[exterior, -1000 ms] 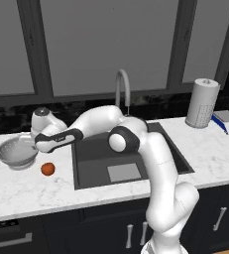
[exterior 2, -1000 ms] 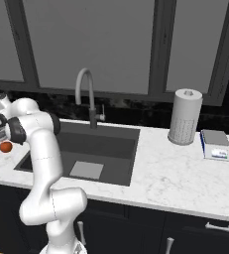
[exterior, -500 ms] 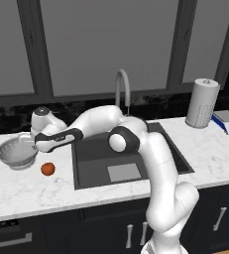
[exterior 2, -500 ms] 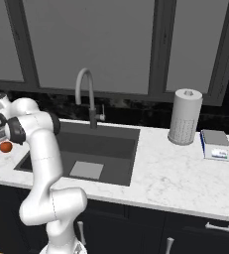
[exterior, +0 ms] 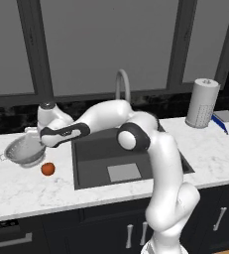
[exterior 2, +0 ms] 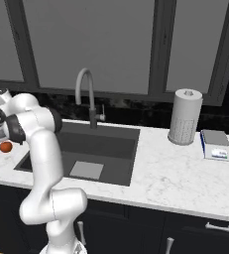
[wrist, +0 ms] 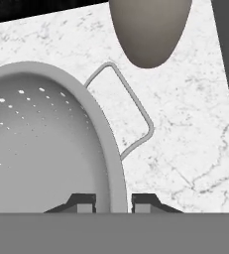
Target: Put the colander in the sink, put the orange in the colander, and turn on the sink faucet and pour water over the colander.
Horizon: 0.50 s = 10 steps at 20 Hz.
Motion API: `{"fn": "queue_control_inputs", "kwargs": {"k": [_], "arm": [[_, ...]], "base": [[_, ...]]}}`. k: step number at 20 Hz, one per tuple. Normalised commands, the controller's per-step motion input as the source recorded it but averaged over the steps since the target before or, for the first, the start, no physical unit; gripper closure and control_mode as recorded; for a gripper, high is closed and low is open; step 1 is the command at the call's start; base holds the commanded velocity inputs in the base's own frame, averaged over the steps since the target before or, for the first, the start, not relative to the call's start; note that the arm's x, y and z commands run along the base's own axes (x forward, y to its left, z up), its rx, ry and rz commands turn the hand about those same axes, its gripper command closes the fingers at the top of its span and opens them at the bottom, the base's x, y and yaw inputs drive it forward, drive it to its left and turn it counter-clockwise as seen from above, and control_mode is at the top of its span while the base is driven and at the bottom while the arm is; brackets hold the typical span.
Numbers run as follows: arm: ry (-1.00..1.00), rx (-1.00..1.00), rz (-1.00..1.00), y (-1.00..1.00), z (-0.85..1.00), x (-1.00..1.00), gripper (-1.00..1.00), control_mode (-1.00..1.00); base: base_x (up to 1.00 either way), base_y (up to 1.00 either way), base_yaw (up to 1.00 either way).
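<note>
Fingers point(wrist: 114, 202) pinch colander point(wrist: 41, 149) rim near wire handle, on marble counter point(wrist: 195, 134).

Silver-grey perforated metal colander point(wrist: 41, 144): pale grey inside, rows of small light holes; thin grey wire handle point(wrist: 128, 106).
Small round orange point(exterior: 47, 169): orange-red, uniform.
Countertop point(exterior: 17, 191): white marble, faint grey veining.
Rectangular sink basin point(exterior: 98, 158): dark grey, with a light grey square point(exterior: 124, 172) at its bottom.
Tall gooseneck faucet point(exterior 2: 86, 94): grey metal, dark base.
Paper towel roll point(exterior 2: 185, 116): white, faintly dotted.
Lower cabinets point(exterior 2: 136, 223): near black, silver handles.
Backsplash point(exterior 2: 136, 111): black, speckled.
</note>
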Motion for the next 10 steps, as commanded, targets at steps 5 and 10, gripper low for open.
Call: {"fn": "queue_control_inputs", "kwargs": {"k": [5,10], "arm": [[-0.09,0.06,-0.06,-0.33,0.29,-0.12,1.0,-1.0],[-0.18,0.12,-0.05,-0.09,0.38,-0.13,1.0,-1.0]], "base": [[0.0,0.0,0.0],[0.0,0.0,0.0]]}}
